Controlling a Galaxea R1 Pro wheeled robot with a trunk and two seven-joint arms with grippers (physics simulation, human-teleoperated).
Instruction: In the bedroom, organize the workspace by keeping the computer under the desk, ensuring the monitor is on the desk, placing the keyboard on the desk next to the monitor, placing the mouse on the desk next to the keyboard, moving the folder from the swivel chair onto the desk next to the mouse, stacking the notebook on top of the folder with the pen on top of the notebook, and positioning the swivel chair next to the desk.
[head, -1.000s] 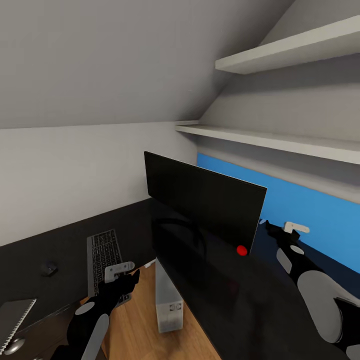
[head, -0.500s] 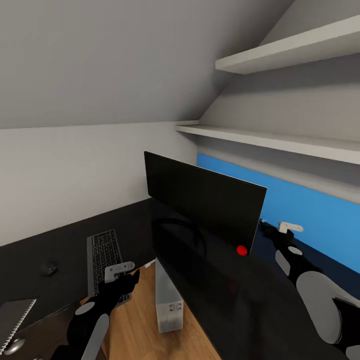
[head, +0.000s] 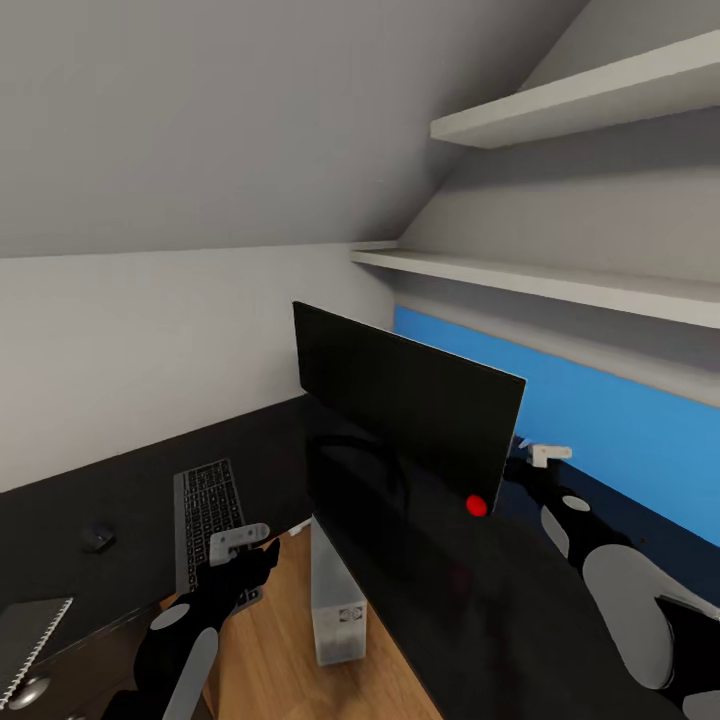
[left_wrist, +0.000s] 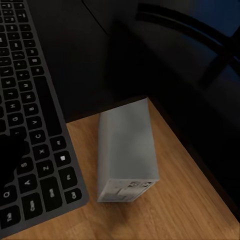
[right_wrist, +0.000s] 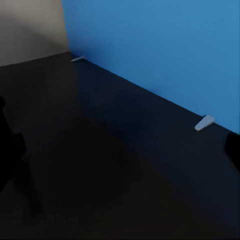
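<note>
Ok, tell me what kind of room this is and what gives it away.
Most likely a home office corner under a sloped ceiling. A glossy black desk carries a monitor, a keyboard and a mouse, a grey computer stands on the wood floor beneath, and white wall shelves run above.

The head camera looked forward and down from above the table (head: 130, 480), facing the inner corner where the white wall met the blue panel (head: 620, 420); it stood at middle range and took in the monitor (head: 405, 400), the keyboard (head: 205, 515), the computer (head: 335, 600) and both arms. The left wrist camera looked steeply down, close above the table's front edge, and showed the keyboard (left_wrist: 30, 130) and the computer (left_wrist: 127, 152) on the wooden floor (left_wrist: 165, 215); it shared both items with the head view. The right wrist camera sat low and near the table surface (right_wrist: 100, 150), facing the blue panel (right_wrist: 160, 50) along the back edge; it shared that panel with the head view.
</note>
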